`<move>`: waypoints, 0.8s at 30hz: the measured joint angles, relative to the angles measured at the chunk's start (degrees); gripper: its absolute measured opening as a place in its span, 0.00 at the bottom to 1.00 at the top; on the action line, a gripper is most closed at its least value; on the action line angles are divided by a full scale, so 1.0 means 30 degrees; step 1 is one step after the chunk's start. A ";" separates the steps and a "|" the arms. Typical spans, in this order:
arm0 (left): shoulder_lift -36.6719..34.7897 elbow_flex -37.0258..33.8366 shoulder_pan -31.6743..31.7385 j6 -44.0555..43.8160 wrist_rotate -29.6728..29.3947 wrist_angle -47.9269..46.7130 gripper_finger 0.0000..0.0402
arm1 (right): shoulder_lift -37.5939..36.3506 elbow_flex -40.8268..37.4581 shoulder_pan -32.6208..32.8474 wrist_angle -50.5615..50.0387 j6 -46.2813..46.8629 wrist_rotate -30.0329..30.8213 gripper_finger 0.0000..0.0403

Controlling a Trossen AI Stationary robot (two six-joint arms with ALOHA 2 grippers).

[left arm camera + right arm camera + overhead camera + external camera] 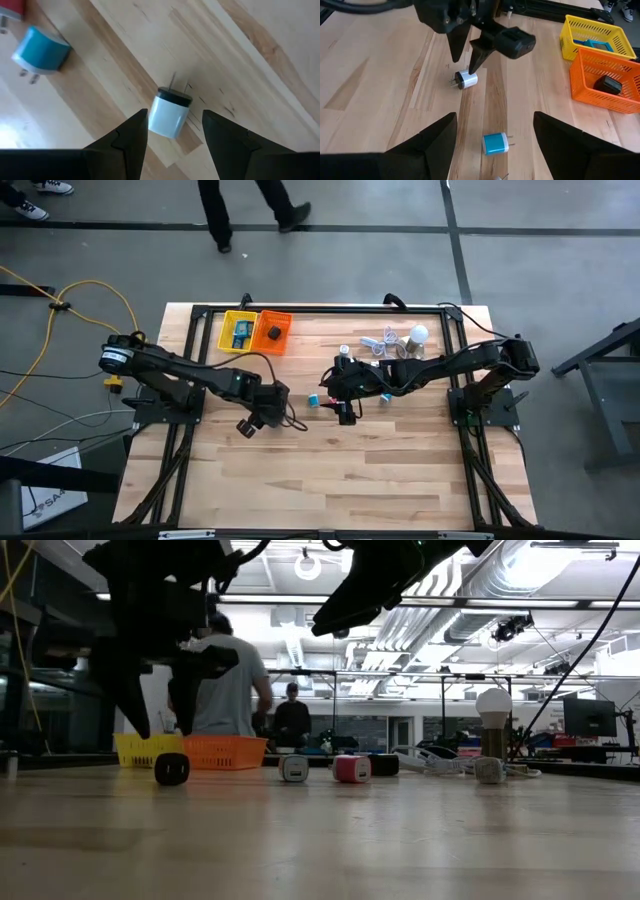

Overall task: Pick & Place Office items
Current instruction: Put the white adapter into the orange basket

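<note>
Directly beneath the left gripper [175, 135], a small white plug with a black end [170, 114] lies on the desk [250, 60], between fingers [131, 137] standing apart and not yet touching it. A clean pick probably needs a straight descent, centred, closing across the plug's round body. A blue plug [494, 143] lies nearby; the right gripper [492, 150] hovers open above it. Farther off sit the yellow basket [585, 27] and orange basket [600, 65].

My left arm [190, 380] and right arm [450, 365] were black, built of jointed tubular links with black cables looped along them. My left arm's base carried a white-ringed label and yellow fittings. My fingers [132, 142] were matte black, tapered wedges with stepped edges.
</note>
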 joint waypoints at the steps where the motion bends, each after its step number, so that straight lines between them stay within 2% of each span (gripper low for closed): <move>1: 0.0000 -0.0245 0.0000 0.0155 0.0052 0.0268 0.45 | 0.0000 0.0000 0.0001 0.0004 -0.0007 0.0006 0.62; 24: 0.0429 -0.0838 0.0000 0.0408 -0.0117 0.1168 0.45 | 0.0000 0.0000 0.0000 -0.0002 -0.0007 0.0006 0.62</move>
